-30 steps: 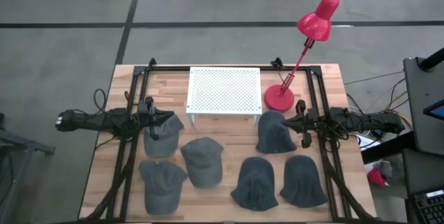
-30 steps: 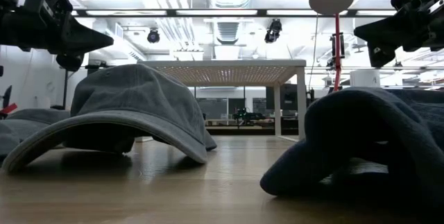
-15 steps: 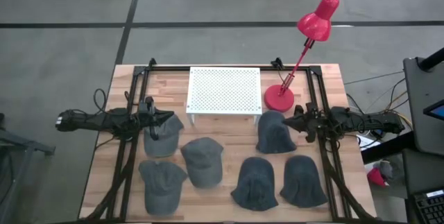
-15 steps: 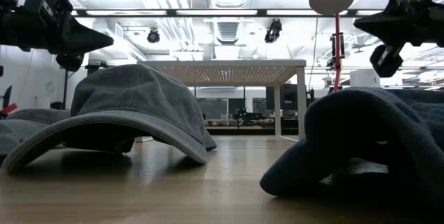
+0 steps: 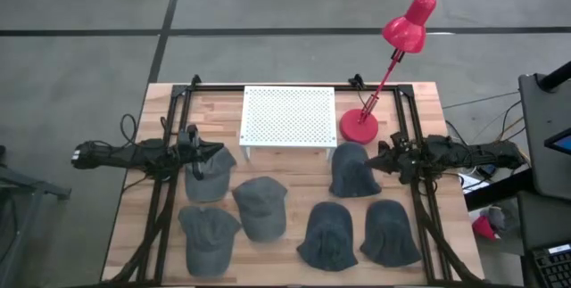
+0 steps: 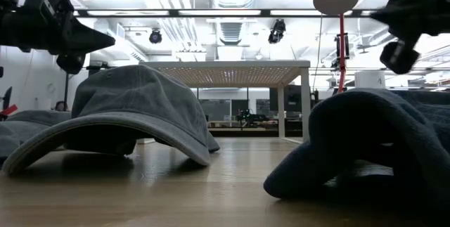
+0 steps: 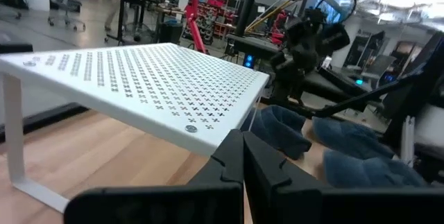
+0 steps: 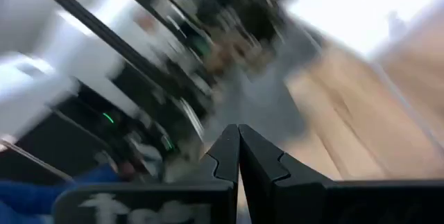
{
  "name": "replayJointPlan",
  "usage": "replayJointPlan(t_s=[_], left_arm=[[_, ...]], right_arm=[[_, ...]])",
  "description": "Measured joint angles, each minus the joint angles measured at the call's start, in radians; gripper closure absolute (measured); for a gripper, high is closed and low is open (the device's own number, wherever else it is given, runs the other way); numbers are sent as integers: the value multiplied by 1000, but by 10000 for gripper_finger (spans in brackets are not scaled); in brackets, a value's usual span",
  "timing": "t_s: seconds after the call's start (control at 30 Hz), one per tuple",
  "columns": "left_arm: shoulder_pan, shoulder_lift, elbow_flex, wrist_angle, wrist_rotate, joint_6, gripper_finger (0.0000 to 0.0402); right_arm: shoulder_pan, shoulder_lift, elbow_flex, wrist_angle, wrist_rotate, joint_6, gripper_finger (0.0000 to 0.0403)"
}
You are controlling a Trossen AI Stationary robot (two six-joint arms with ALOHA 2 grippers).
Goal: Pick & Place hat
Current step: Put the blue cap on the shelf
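Six hats lie on the wooden table. Three grey caps lie on the left. Three dark blue beanies lie on the right. My left gripper is shut and hovers over the far left cap's far edge, pointing toward the white rack. My right gripper is shut and hangs in the air beside the far beanie's right side; the low view shows it raised, as is the left.
A white perforated rack stands on legs at the table's far middle. A red desk lamp has its base right of the rack. Black frame rails run along both sides. Bare wood shows between rack and hats.
My right gripper has rolled about its own axis and risen a little, still shut; its wrist view is now tilted and smeared by motion. The hats have not moved.
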Motion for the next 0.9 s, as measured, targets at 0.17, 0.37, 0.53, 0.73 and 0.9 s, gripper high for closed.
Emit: replayJointPlan(t_s=[0.17, 0.37, 0.53, 0.73, 0.9], left_arm=[[0, 0, 0, 1, 0, -137, 401], [0, 1, 0, 2, 0, -231, 401], [0, 1, 0, 2, 0, -240, 401], [0, 1, 0, 2, 0, -241, 401], [0, 1, 0, 3, 0, -240, 401]], right_arm=[[27, 198, 215, -439, -72, 112, 394], [45, 440, 427, -769, -106, 180, 394], [45, 577, 537, -809, -130, 148, 391], [45, 702, 577, -810, -220, 167, 353], [45, 785, 546, -838, -283, 171, 298]])
